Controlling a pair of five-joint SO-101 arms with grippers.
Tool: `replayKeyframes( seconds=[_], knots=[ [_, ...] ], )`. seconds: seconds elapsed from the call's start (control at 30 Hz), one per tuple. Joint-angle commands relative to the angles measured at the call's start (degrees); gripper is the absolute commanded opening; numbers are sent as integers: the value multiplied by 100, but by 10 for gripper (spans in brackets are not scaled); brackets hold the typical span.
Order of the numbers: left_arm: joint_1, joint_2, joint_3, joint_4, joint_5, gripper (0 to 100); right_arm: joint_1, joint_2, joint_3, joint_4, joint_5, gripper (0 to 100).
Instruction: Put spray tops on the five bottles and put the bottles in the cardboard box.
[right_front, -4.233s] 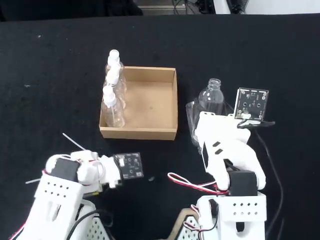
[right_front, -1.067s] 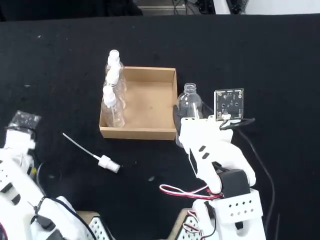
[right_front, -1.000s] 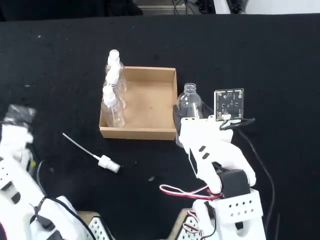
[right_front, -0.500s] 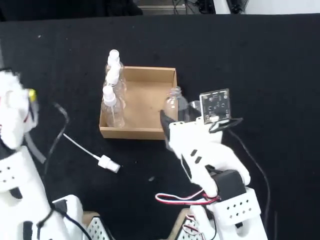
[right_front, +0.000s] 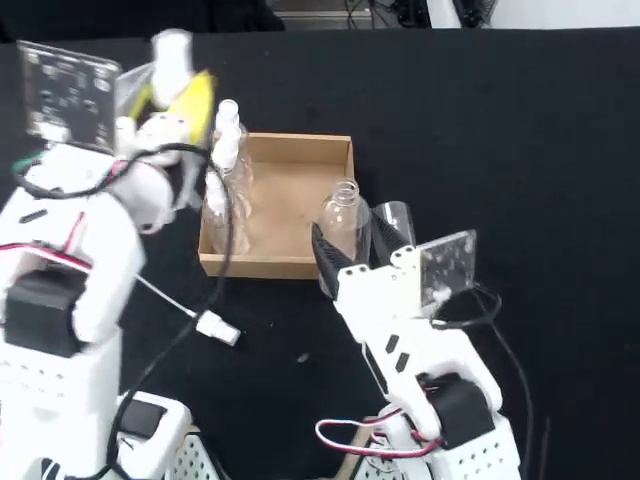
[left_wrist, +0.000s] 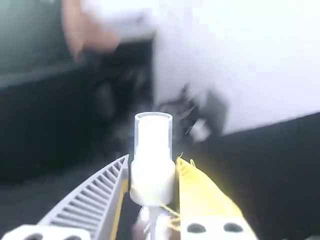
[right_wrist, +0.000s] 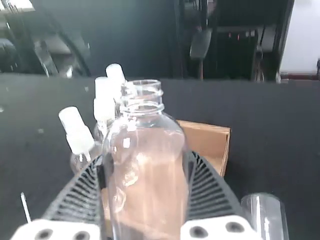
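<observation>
Left gripper (left_wrist: 151, 182) clamped on a white spray top (left_wrist: 152, 150), nozzle end up, grey finger one side & yellow the other; in the high view this arm stands at upper left of frame, gripper (right_front: 172, 85) w/ the top (right_front: 172, 48) up & left of the cardboard box (right_front: 300, 266). Right gripper (right_wrist: 145, 200) closed tight round a clear bottle (right_wrist: 145, 150), upright, neck open, no top on it; high view puts the pair at centre frame, gripper (right_front: 350, 245) w/ the bottle (right_front: 343, 210) at the box's right wall, inside or outside cannot be told. Three capped bottles (right_front: 225, 190) stand in a row along the box's left wall. A loose sprayer (right_front: 215, 326) w/ thin dip tube lies on the black table (right_front: 520, 120) below & left of the box, apart from both grippers. A clear bottle lies on its side just right of the held bottle.
</observation>
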Motion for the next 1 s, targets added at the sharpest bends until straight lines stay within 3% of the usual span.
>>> replayKeyframes(
  seconds=[0.0,0.3,0.47,0.83,0.97],
  knots=[
    [875,-97,4,-1196,62,29,-62,-312,31,-202,9,11],
    [2132,-79,4,-1960,62,30,-62,-374,40,-202,9,11],
    [2185,-53,303,-2224,26,30,-62,-374,40,-202,9,11],
    [2176,-123,1552,-3938,9,30,-62,-374,101,-352,9,11],
    [2176,-123,1701,-4044,26,30,-53,-374,286,-563,9,11]
  ],
)
